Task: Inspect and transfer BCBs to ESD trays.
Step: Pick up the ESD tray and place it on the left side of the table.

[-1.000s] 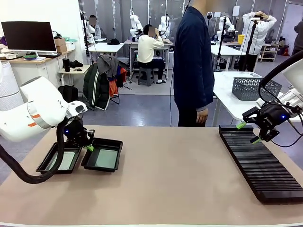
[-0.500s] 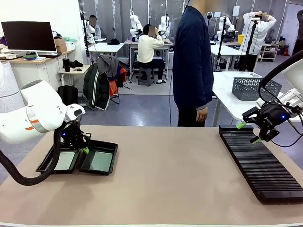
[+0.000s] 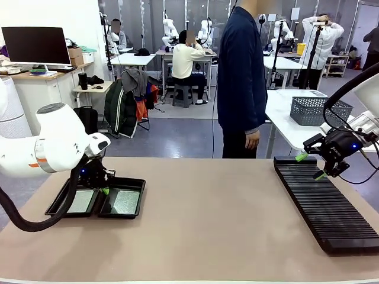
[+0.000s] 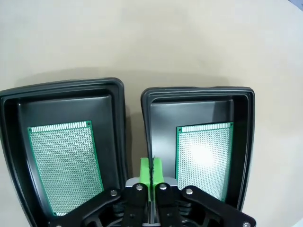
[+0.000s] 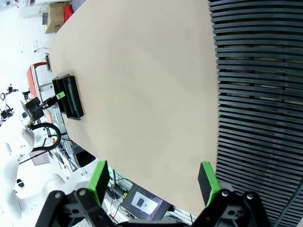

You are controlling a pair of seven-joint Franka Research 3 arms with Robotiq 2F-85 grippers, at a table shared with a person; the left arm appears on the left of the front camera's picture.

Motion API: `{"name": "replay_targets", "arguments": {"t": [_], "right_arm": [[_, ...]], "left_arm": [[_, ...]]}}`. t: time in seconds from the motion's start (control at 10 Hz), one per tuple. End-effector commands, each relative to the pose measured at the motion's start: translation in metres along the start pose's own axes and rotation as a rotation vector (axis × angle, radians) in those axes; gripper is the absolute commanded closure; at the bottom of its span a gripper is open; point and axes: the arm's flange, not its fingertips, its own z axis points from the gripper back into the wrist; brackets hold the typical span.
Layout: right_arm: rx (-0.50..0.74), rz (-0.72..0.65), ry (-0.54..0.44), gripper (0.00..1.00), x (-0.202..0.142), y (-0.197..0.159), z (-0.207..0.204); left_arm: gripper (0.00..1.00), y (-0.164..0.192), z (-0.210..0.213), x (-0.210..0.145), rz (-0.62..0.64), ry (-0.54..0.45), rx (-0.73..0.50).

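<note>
Two black ESD trays stand side by side at the table's left, the left tray (image 3: 58, 208) and the right tray (image 3: 140, 193). Each holds one green BCB lying flat, one (image 3: 80, 201) in the left tray and another (image 3: 124, 202) in the right. From the left wrist, both trays (image 4: 61, 87) (image 4: 199, 92) and their BCBs (image 4: 64, 165) (image 4: 203, 156) show clearly. My left gripper (image 3: 104, 190) (image 4: 151, 171) is shut on the right tray's inner wall, between the two trays. My right gripper (image 3: 311, 166) (image 5: 154, 182) hangs open over the rack's far end, holding nothing.
A long black slotted rack (image 3: 325, 207) (image 5: 255, 94) lies along the table's right side. A person (image 3: 240, 77) stands at the far edge, hands down. A grey mesh basket (image 3: 314, 110) sits on a white table behind the rack.
My left gripper has pulled the right tray to the left, close up against the left tray. The right arm has not moved.
</note>
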Motion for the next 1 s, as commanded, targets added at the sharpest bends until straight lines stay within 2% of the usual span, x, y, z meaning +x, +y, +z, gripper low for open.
{"name": "replay_targets", "arguments": {"t": [0.0,0.5,0.6,0.7,0.8,0.9], "right_arm": [[-0.01,-0.021,-0.02,0.0,-0.002,0.002,-0.001],[-0.01,-0.021,-0.02,0.0,-0.002,0.002,-0.001],[-0.01,-0.021,-0.02,0.0,-0.002,0.002,-0.001],[-0.01,-0.021,-0.02,0.0,-0.002,0.002,-0.001],[-0.01,-0.021,-0.02,0.0,-0.002,0.002,-0.001],[-0.01,-0.021,-0.02,0.0,-0.002,0.002,-0.001]], "left_arm": [[0.97,-0.012,0.002,-0.004,0.004,-0.026,0.108],[0.97,-0.033,-0.001,-0.004,-0.024,-0.012,0.226],[0.93,-0.036,-0.002,-0.003,-0.024,0.002,0.237],[0.78,-0.038,-0.001,-0.003,-0.029,0.004,0.24],[0.74,-0.04,0.0,-0.002,-0.032,0.009,0.253],[0.59,-0.042,0.001,0.0,-0.033,0.01,0.267]]}}
